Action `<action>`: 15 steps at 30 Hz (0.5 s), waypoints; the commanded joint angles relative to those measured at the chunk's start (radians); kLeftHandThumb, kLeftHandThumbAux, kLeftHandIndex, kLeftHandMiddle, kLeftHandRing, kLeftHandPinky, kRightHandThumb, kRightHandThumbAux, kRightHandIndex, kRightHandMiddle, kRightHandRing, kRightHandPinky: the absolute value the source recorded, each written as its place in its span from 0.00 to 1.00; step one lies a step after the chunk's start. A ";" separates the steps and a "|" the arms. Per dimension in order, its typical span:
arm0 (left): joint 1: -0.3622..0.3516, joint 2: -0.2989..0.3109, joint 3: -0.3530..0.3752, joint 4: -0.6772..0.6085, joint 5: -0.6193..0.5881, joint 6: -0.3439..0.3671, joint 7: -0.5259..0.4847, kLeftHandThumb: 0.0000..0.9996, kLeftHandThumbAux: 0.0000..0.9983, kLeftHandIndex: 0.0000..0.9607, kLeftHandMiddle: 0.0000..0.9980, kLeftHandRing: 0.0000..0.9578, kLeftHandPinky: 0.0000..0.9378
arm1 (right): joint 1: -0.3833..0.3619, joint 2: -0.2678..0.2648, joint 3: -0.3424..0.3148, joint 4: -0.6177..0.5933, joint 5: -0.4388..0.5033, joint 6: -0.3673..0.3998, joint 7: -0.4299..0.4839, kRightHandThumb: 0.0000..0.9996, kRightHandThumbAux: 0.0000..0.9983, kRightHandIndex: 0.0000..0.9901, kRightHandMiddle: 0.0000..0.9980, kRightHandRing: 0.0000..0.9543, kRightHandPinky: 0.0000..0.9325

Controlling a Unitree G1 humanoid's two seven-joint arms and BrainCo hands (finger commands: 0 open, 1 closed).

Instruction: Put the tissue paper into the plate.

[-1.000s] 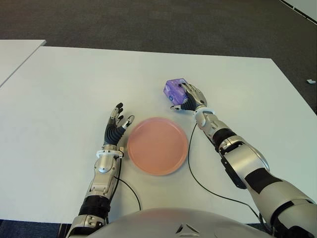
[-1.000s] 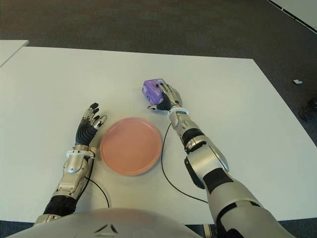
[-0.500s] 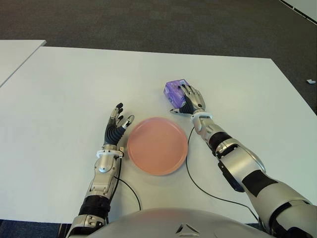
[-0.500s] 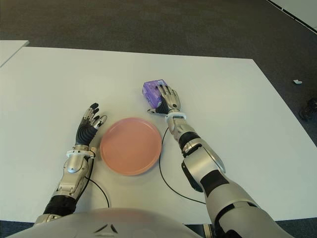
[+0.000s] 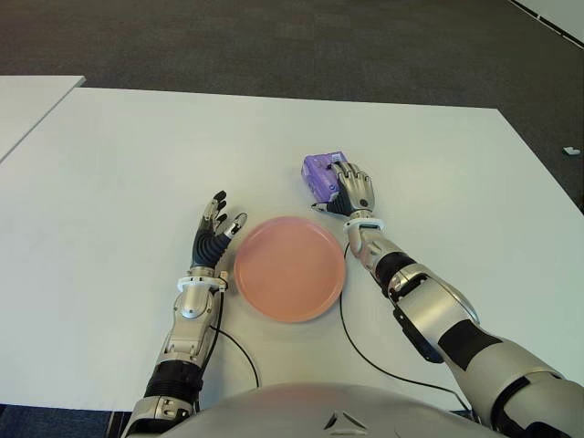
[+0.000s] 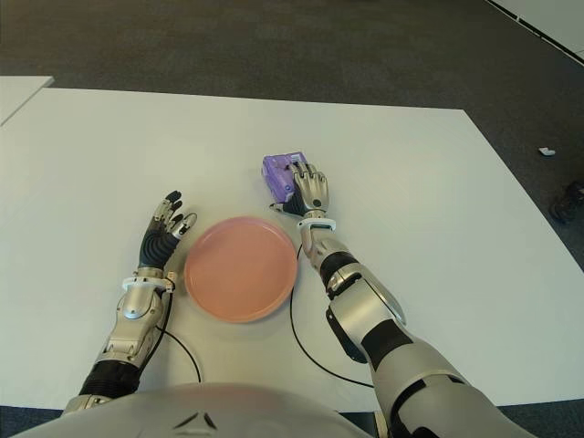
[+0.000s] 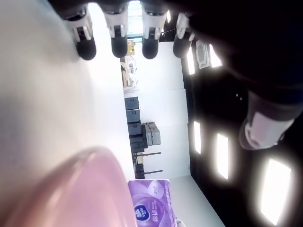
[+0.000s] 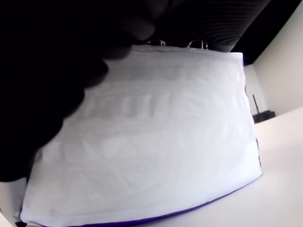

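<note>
Left eye view: pink plate (image 5: 289, 267) on the white table (image 5: 119, 182), nothing in it. Purple tissue pack (image 5: 321, 174) just beyond the plate's far right edge, on the table, not in the plate. Right hand (image 5: 351, 190) laid over the pack's near side, fingers draped on top of it. Left hand (image 5: 214, 234) just left of the plate, fingers spread and pointing away from the body, holding nothing. Black cable (image 5: 365, 342) looping across the table from the right forearm toward the body.

Right eye view: same layout, with the plate (image 6: 241, 267) bare, the pack (image 6: 281, 173) under the right hand (image 6: 309, 190), and the left hand (image 6: 163, 235) apart from the plate's rim.

Left wrist view: four fingertips (image 7: 119, 46) extended side by side, thumb well apart, nothing between them. Plate rim (image 7: 90, 189) close by, and beyond it the printed end of the tissue pack (image 7: 150, 203), a face not seen from the head.

Right wrist view: frame almost filled by the pack's pale wrapper (image 8: 156, 137) with a purple edge, pressed close against the dark palm; fingers closing on it.
</note>
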 commanded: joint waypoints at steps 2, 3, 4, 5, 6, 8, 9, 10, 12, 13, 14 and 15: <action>0.029 0.004 0.006 0.025 -0.005 0.037 -0.005 0.00 0.51 0.00 0.00 0.00 0.00 | 0.123 0.026 0.010 0.065 0.001 -0.031 0.058 0.85 0.68 0.40 0.53 0.84 0.84; 0.029 0.003 0.006 0.025 -0.005 0.036 -0.004 0.00 0.51 0.00 0.00 0.00 0.00 | 0.124 0.026 0.008 0.065 0.003 -0.036 0.058 0.85 0.68 0.40 0.53 0.85 0.85; 0.029 0.003 0.006 0.025 -0.005 0.036 -0.004 0.00 0.51 0.00 0.00 0.00 0.00 | 0.125 0.026 0.007 0.066 0.004 -0.039 0.057 0.85 0.68 0.40 0.53 0.86 0.85; 0.029 0.003 0.006 0.025 -0.004 0.034 -0.003 0.00 0.51 0.00 0.00 0.00 0.00 | 0.125 0.026 0.006 0.066 0.005 -0.044 0.058 0.85 0.68 0.40 0.53 0.86 0.85; 0.029 0.003 0.006 0.025 -0.004 0.033 -0.003 0.00 0.51 0.00 0.00 0.00 0.00 | 0.125 0.026 0.005 0.066 0.006 -0.047 0.059 0.85 0.68 0.40 0.53 0.87 0.86; 0.028 0.003 0.007 0.028 -0.002 0.028 -0.002 0.00 0.51 0.00 0.00 0.00 0.00 | 0.125 0.027 0.000 0.066 0.011 -0.059 0.067 0.85 0.68 0.40 0.53 0.87 0.87; 0.027 0.003 0.007 0.029 -0.002 0.028 -0.002 0.00 0.51 0.00 0.00 0.00 0.00 | 0.125 0.028 -0.005 0.065 0.016 -0.066 0.071 0.85 0.68 0.40 0.53 0.88 0.89; 0.026 0.004 0.007 0.030 -0.001 0.027 -0.002 0.00 0.51 0.00 0.00 0.00 0.00 | 0.125 0.029 -0.008 0.065 0.019 -0.071 0.074 0.85 0.68 0.40 0.54 0.88 0.90; 0.025 0.003 0.007 0.029 -0.001 0.028 -0.002 0.00 0.51 0.00 0.00 0.00 0.00 | 0.125 0.030 -0.015 0.063 0.027 -0.084 0.074 0.85 0.68 0.40 0.54 0.88 0.91; 0.025 0.003 0.007 0.029 -0.001 0.028 -0.001 0.00 0.51 0.00 0.00 0.00 0.00 | 0.125 0.030 -0.017 0.062 0.028 -0.089 0.073 0.85 0.68 0.40 0.54 0.89 0.91; 0.026 0.002 0.008 0.029 -0.001 0.026 0.001 0.00 0.51 0.00 0.00 0.00 0.00 | 0.125 0.030 -0.019 0.061 0.030 -0.093 0.073 0.85 0.68 0.40 0.54 0.89 0.92; 0.026 0.001 0.008 0.029 -0.001 0.025 0.002 0.00 0.51 0.00 0.00 0.00 0.00 | 0.125 0.031 -0.021 0.061 0.030 -0.096 0.072 0.85 0.68 0.40 0.54 0.89 0.92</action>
